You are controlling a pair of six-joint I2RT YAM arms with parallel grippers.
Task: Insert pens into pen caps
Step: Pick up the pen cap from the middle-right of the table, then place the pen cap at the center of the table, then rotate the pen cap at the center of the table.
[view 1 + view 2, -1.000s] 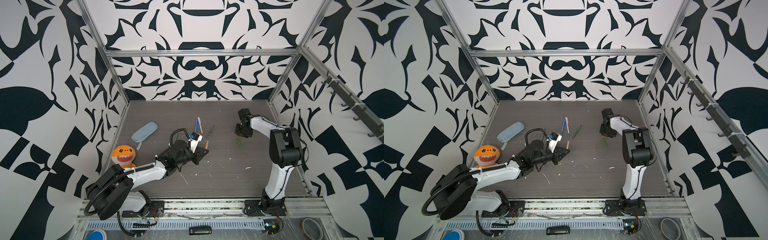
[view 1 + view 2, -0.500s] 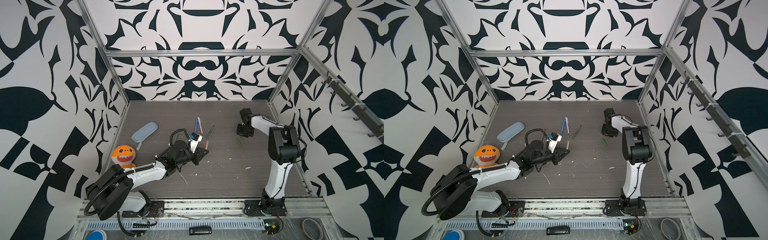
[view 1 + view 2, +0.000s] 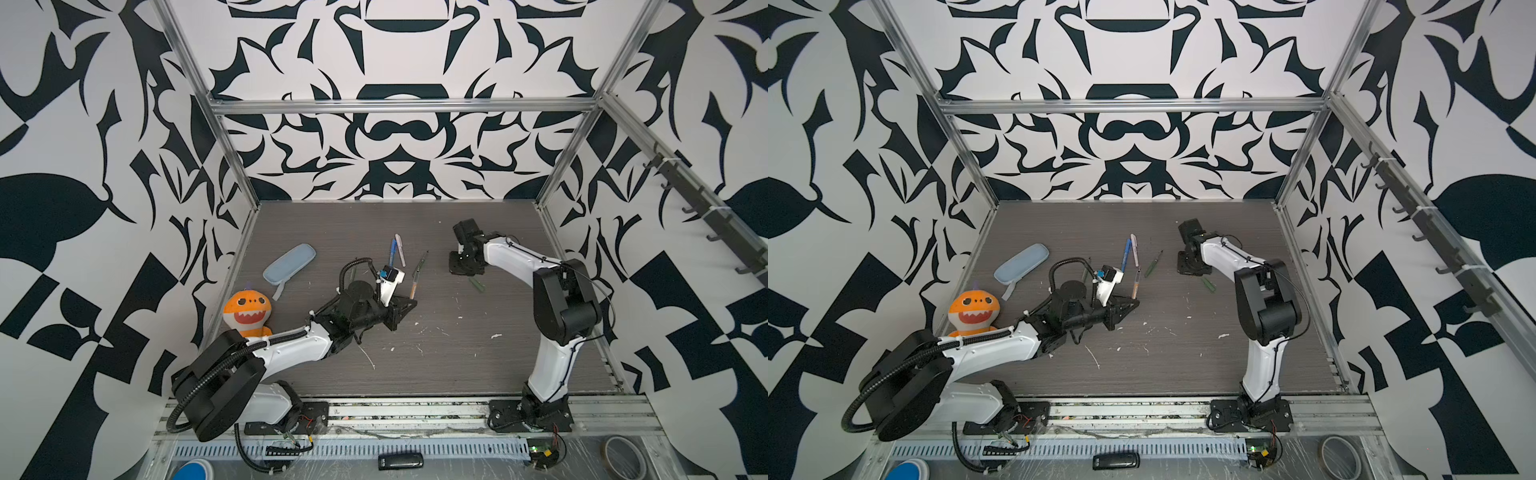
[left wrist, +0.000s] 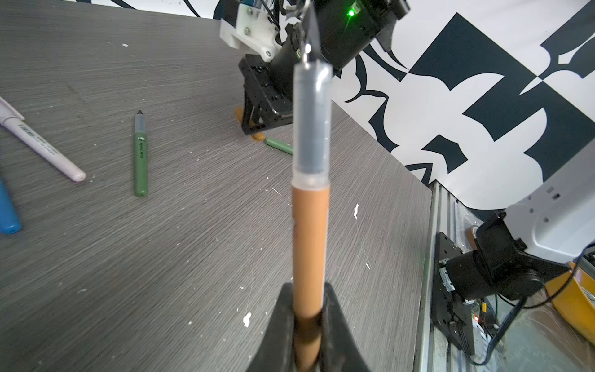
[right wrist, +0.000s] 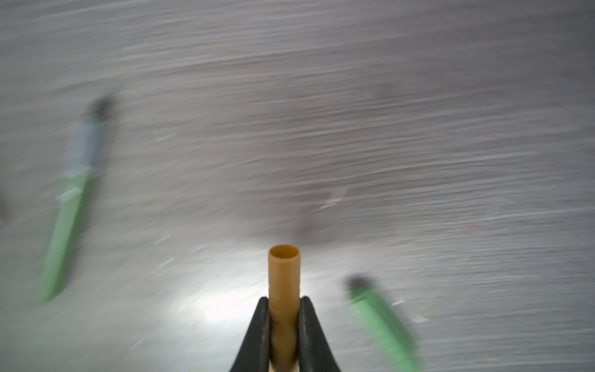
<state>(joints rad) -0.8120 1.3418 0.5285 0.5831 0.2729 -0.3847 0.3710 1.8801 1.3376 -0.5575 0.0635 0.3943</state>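
With my left gripper (image 4: pixel 307 291) pinching the orange-brown pen (image 4: pixel 309 238) by its tail and my right gripper (image 5: pixel 285 302) pinching the orange-brown cap (image 5: pixel 284 267), I worry either could pivot in so narrow a hold and miss, while in a top view my left arm (image 3: pixel 291 349) lies low toward centre frame and my right arm (image 3: pixel 515 257) bends down right of centre.

Table (image 3: pixel 478 365), clock read from its centre: pencil case (image 3: pixel 289 264) at ten o'clock; plush toy (image 3: pixel 247 307) at nine, at the edge — seven o'clock of the case; pen pair (image 3: pixel 1134 251), side by side, at twelve; lone pen (image 3: pixel 1153 264) near, at four o'clock of the pair; loose cap (image 3: pixel 477 285) at three.
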